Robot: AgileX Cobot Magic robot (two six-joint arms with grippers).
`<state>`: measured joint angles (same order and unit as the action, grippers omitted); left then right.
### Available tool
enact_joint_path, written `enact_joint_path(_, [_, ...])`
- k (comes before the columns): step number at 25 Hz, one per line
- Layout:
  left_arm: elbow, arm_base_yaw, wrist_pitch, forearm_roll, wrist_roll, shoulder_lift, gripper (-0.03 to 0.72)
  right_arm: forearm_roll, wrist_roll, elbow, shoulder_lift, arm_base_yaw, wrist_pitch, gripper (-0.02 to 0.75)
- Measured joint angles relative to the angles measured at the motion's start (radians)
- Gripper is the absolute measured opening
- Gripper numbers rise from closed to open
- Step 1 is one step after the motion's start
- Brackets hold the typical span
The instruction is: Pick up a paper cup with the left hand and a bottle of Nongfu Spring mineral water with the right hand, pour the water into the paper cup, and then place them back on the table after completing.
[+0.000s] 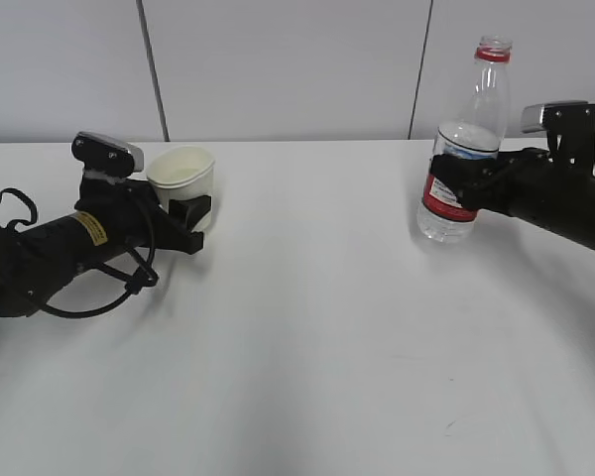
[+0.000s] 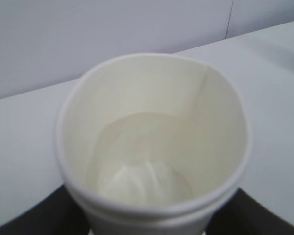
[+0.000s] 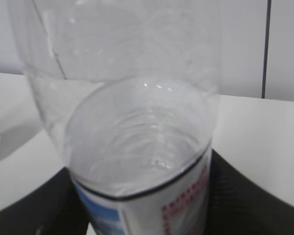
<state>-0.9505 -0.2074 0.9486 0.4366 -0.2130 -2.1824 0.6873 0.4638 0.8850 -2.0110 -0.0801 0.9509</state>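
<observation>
The left gripper (image 1: pixel 190 213) pinches the paper cup (image 1: pixel 181 174); the right gripper (image 1: pixel 454 183) pinches the bottle (image 1: pixel 466 149). The cup holds water (image 2: pixel 147 161), so pouring looks done; letting go is left.

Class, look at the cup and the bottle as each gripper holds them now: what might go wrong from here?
1. The bottle has no cap; tilting it could spill its water.
2. The right gripper clamps its soft wall; squeezing may buckle it.
3. The paper cup already holds water in the left gripper; a jolt may slop it.
</observation>
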Motion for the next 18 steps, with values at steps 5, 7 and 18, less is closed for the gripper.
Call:
enact_joint_path(5, [0.000, 0.000, 0.000, -0.040, 0.028, 0.000, 0.396, 0.000, 0.000, 0.000, -0.009, 0.000, -0.002, 0.438])
enact_joint_path(7, [0.000, 0.000, 0.000, -0.055, 0.029, 0.000, 0.396, 0.000, 0.000, 0.000, -0.009, 0.000, -0.002, 0.438])
enact_joint_path(18, [0.000, 0.000, 0.000, -0.156, 0.081, -0.004, 0.396, 0.002, -0.002, 0.000, -0.009, 0.000, -0.002, 0.438])
